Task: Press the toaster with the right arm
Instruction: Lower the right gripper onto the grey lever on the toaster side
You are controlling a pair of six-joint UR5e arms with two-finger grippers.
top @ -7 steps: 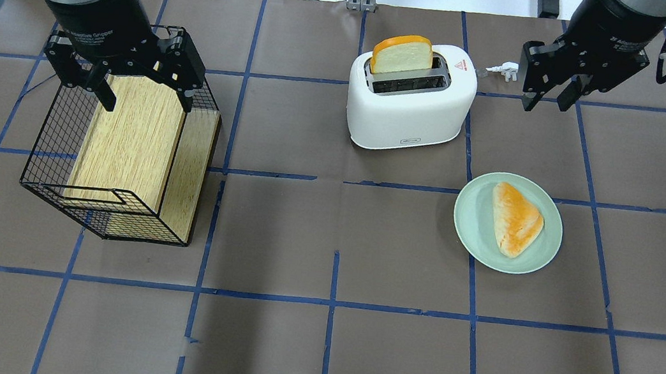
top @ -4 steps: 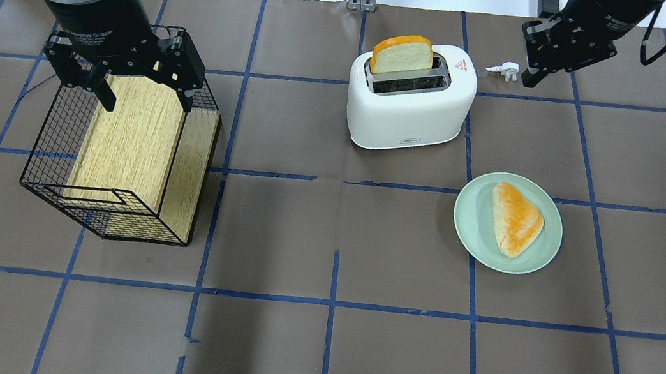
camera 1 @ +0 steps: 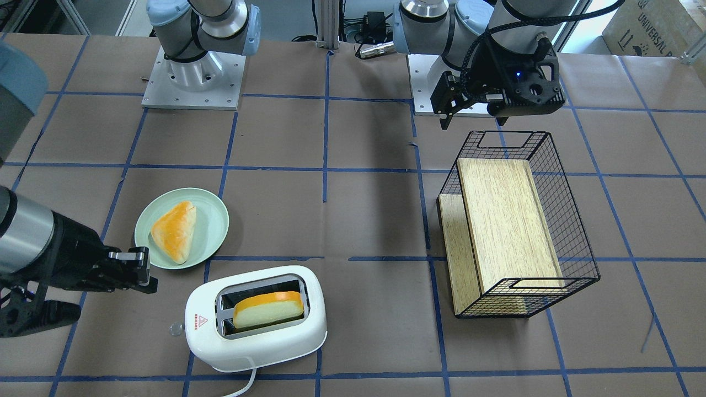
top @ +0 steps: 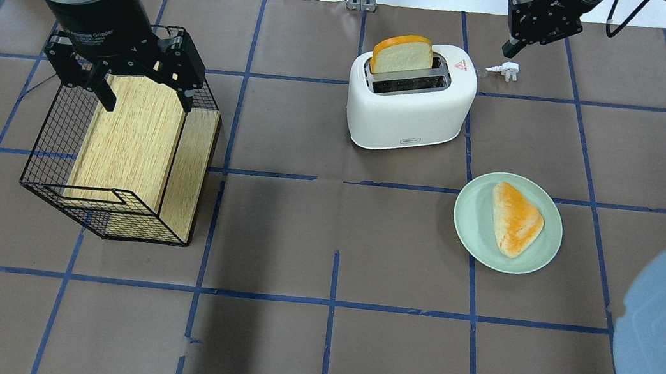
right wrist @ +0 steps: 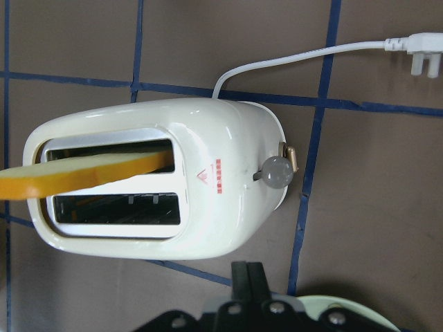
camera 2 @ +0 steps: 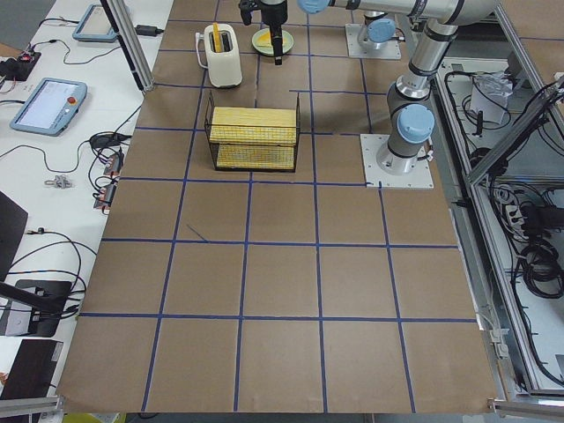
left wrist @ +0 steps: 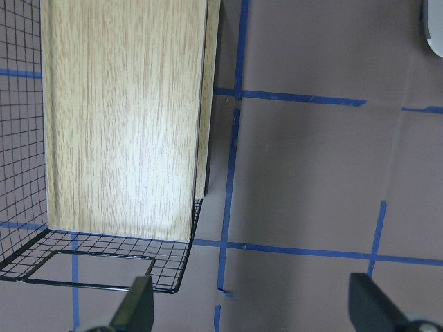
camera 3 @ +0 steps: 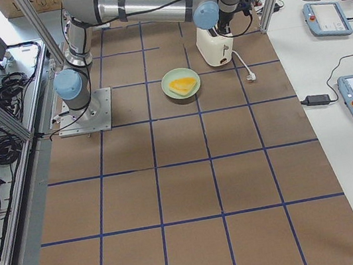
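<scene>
Brown paper counter (top: 275, 237) with blue tape lines under everything.
- White rounded plastic two-slot toaster (top: 406, 116) sits on far side, near pale green round plate (top: 470, 231).
- Long side runs left to right across counter. Slots face up. End with clear round knob (right wrist: 275, 171) faces right arm's side.
- Right gripper (right wrist: 247, 273) is pinched together, up in air near that end, not touching.
- We think: come straight down on knob, push slowly, no sideways shove.
- Left gripper (left wrist: 252, 308) is spread wide over black wire basket (top: 57, 131).

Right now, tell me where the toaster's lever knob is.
In the right wrist view, the clear knob juts from the toaster's end beside the red warning triangle.
</scene>
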